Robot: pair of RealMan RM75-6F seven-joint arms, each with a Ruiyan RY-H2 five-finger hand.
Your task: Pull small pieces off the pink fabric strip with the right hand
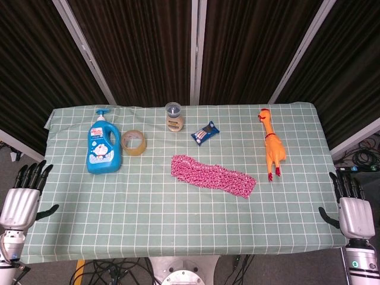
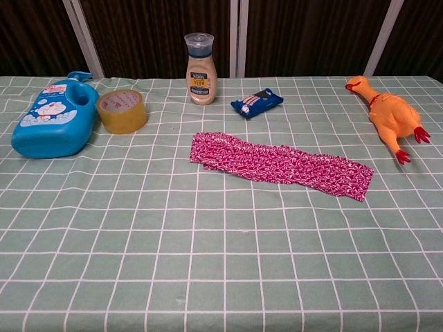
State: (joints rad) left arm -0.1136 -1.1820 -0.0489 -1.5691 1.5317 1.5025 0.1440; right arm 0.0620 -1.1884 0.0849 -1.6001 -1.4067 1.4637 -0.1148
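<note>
- The right hand [image 1: 355,215] is seen at the near right corner of the table in the head view, fingers extended and apart, with nothing held. It is absent from the chest view.
- The left hand [image 1: 21,199] is found at the near left edge, likewise with fingers spread and nothing grasped.
- The pink fabric strip [image 2: 277,164] is laid flat near the middle of the table, running on a slant from the centre toward the right. It is well apart from both hands and is touched by neither.
- No loose pink pieces are observed on the checked cloth [image 2: 208,263] around the strip; its outline appears whole in both views.
- It is judged that the task has not been started: nothing has been pulled off, and the approach, the pinch and every pull remain to be done.
- The strip's right end is noted as the part nearest the right hand, and is judged the likely place for a first pinch.
- Beyond the strip, a small blue packet [image 2: 257,102] and a capped bottle [image 2: 199,69] are recorded toward the far edge.
- A tape roll [image 2: 122,111] and a blue detergent bottle [image 2: 55,119] are recorded at the far left, just beside each other.
- A rubber chicken [image 2: 389,116] is recorded at the far right, clear of the strip.
</note>
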